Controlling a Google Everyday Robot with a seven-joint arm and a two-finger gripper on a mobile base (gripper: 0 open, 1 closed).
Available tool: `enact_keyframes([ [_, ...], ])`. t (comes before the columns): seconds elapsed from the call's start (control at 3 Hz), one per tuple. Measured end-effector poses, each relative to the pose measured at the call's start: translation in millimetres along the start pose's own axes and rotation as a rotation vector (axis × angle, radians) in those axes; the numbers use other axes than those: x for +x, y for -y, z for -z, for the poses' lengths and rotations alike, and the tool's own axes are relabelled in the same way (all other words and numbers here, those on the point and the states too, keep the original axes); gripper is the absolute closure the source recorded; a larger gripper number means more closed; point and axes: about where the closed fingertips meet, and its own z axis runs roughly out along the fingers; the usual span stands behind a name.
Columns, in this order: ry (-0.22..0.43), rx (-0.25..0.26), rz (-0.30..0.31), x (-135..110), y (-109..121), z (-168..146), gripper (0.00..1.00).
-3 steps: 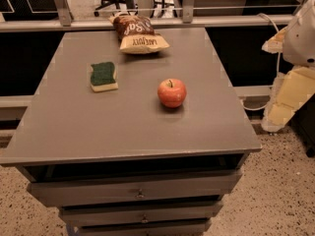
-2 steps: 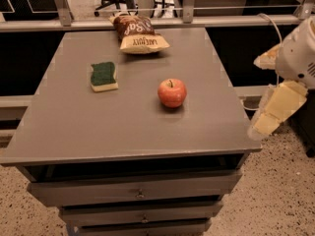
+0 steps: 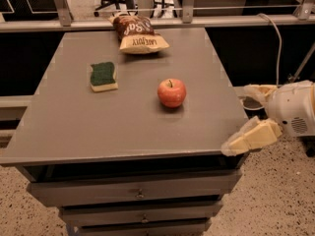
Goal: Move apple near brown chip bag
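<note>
Currently your gripper (image 3: 237, 118) sits at the near right corner of the grey table (image 3: 59, 132), a little above its top and coming in from the right side of the view. Its two tan fingers (image 3: 252, 139) are spread apart and hold nothing. The lower one hovers above the table's corner edge, and the upper one is farther back beside the white wrist housing.

Item by item, measured from your gripper:

- The apple (image 3: 172, 92) stands upright on the tabletop, stem up, to the left of the gripper and a little farther back. It is clear of both fingers and touches nothing but the table.
- The brown chip bag (image 3: 139, 33) lies flat at the far edge of the table, well beyond the apple from your gripper, with its tan-yellow band turned toward the near side. Apple and bag are well apart, with bare tabletop between them.
- A green-and-yellow sponge (image 3: 103, 76) lies green side up, farther left than the apple, on the far side of it from your gripper and apart from both apple and bag.

Below the tabletop you see drawers (image 3: 140, 193) with small knobs. A pale cable (image 3: 275, 38) hangs behind your gripper, off the table's right side
</note>
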Motion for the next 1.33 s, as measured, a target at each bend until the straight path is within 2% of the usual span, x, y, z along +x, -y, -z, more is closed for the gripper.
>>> enact_keyframes([
  [0.33,0.188,0.11,-0.03,-21,30,6,0.0],
  [0.67,0.23,0.139,-0.037,-30,36,9,0.0],
  [1.0,0.234,0.145,-0.041,-29,33,2,0.0],
  [1.33,0.274,0.173,-0.026,-34,34,-19,0.0],
])
